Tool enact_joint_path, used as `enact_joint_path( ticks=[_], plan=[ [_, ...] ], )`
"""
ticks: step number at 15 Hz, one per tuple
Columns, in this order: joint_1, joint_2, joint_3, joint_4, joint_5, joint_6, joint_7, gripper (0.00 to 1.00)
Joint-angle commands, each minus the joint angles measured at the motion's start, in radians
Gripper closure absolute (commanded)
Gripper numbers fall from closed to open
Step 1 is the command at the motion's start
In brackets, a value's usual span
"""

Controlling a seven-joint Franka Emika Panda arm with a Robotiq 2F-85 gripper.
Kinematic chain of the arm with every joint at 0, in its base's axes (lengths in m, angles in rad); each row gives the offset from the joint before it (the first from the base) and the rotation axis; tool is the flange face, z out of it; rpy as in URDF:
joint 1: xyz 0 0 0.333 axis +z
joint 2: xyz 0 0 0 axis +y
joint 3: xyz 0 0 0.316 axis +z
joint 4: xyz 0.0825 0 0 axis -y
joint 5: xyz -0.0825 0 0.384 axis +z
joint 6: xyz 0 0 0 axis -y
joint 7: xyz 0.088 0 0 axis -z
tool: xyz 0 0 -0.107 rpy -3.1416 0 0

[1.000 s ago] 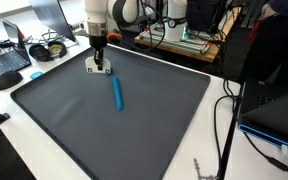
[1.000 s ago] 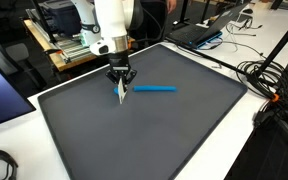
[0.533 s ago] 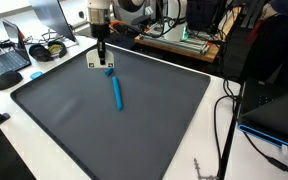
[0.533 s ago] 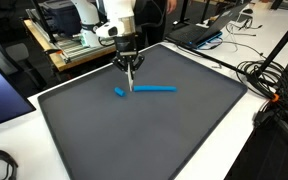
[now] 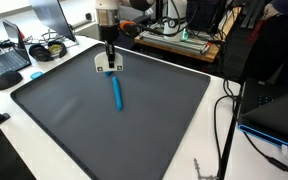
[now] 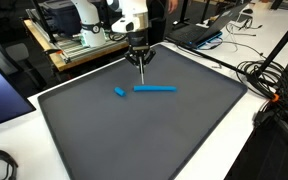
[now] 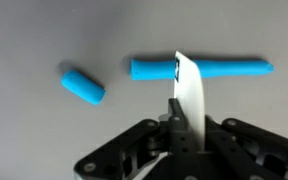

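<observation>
My gripper [image 6: 140, 60] [image 5: 109, 60] hangs above the far part of the dark grey mat [image 6: 134, 135], shut on a thin flat white piece [image 7: 189, 92] that sticks out past the fingertips. In the wrist view my gripper [image 7: 184, 125] comes in from the bottom. Below it on the mat lie a long blue stick [image 7: 202, 68] [image 6: 155, 88] [image 5: 117, 93] and a short blue piece [image 7: 83, 85] [image 6: 119, 92], a small gap apart. Neither blue piece touches the gripper.
The mat [image 5: 104, 130] covers most of a white table. A laptop [image 5: 4, 65] and headphones [image 5: 46, 50] lie beside it. Cables [image 6: 269, 85] run along another side, and a rack of equipment [image 5: 179, 35] stands behind the arm.
The gripper, still shut on the white piece, has risen from beside the short blue piece and moved toward the long blue stick. Both blue pieces stay put.
</observation>
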Motion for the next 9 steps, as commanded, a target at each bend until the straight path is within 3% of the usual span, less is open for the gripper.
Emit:
enact_joint_path(
  ticks=[1,9],
  plan=[
    [0.018,0.015,0.006,0.017,-0.047,-0.012,0.08,0.99],
    [0.046,0.094,-0.02,0.055,-0.119,-0.003,0.19,0.99]
  ],
)
